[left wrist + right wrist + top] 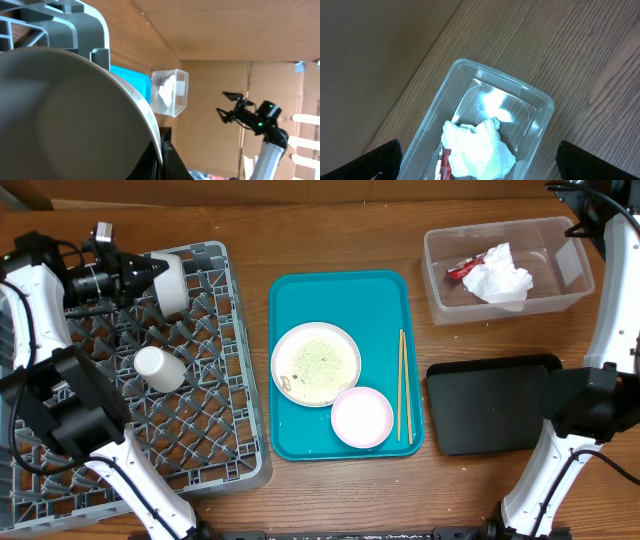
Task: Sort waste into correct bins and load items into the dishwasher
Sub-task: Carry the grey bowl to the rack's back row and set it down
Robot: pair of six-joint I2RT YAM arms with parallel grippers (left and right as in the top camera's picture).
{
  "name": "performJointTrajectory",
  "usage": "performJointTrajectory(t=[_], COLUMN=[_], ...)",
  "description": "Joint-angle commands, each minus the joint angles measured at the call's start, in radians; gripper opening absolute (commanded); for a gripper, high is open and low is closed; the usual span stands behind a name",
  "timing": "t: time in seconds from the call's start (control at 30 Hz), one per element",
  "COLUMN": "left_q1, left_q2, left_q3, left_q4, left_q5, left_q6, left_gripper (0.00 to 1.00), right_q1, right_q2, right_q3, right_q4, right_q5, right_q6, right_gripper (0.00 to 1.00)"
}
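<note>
My left gripper (150, 272) is shut on the rim of the white bowl (172, 282) and holds it on edge over the far part of the grey dish rack (205, 415). In the left wrist view the bowl (70, 115) fills the lower left of the picture, with the fingers (162, 152) pinching its rim. The white cup (160, 368) lies in the rack. My right gripper (480, 157) is open and empty above the clear tub (470, 65), which holds the crumpled napkin (477, 150) and the red wrapper (444, 162). The plate (316, 363) with rice scraps, the small bowl (362, 417) and the chopsticks (403, 385) lie on the teal tray (300, 295).
The clear tub (440, 240) stands at the far right, with the black tray (495, 405) in front of it. The right arm runs along the right edge. Cardboard walls stand behind the table.
</note>
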Motion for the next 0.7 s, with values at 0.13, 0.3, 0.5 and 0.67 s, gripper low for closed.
performJointTrajectory(t=[0.13,0.3,0.5,0.67], left_q1=[0.079,0.094,0.102,0.124], left_q2=[-0.013,-0.013,-0.014,-0.014], left_q3=[-0.016,-0.016,-0.013,0.026], left_q4=[-0.042,-0.057,-0.087,-0.143], left_q5=[-0.009,-0.113,-0.366,-0.498], left_q6=[0.03,0.03,-0.045,-0.068], left_gripper=[0.04,0.15,0.36,0.34], right_q1=[0.001,0.001,0.001,0.001], right_q2=[-0.027,-0.027,-0.027,-0.027], right_q3=[0.013,0.013,0.013,0.013], right_q4=[0.004,0.004,0.004,0.004], right_q5=[0.006,0.006,0.006,0.006], right_q6=[0.008,0.008,0.008,0.008], right_gripper=[1.0,1.0,1.0,1.0])
